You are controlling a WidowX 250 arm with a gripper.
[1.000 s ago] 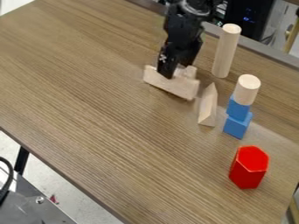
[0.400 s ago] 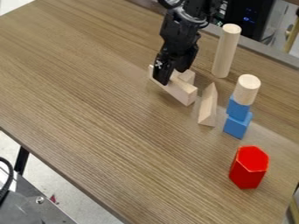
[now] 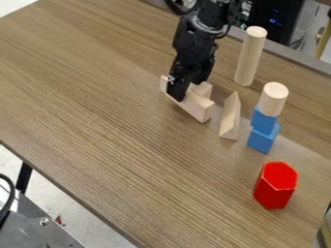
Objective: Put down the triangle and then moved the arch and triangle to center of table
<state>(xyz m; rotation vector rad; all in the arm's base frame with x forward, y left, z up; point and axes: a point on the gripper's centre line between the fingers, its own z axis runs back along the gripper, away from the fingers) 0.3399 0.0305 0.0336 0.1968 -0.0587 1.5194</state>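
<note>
The black gripper (image 3: 181, 92) hangs over the upper middle of the table, low against the pale wooden arch (image 3: 198, 107). One of its fingers stands on the near side of the arch and hides part of it. The arch lies at a slant, its right end toward the camera, with one of its legs showing behind. To the right of the arch, a narrow gap apart, the pale wooden triangle (image 3: 230, 117) rests on the table (image 3: 116, 126).
Right of the triangle stands a stack of blue blocks (image 3: 263, 139) with a pale cylinder (image 3: 273, 99) on top. A tall wooden cylinder (image 3: 250, 56) is upright behind. Nearer the camera is a red hexagonal block (image 3: 276, 186).
The gripper has come toward the camera and slightly left. The arch has turned, its right end swinging nearer the camera, and the leg behind has shifted with it. The triangle has stayed put.
</note>
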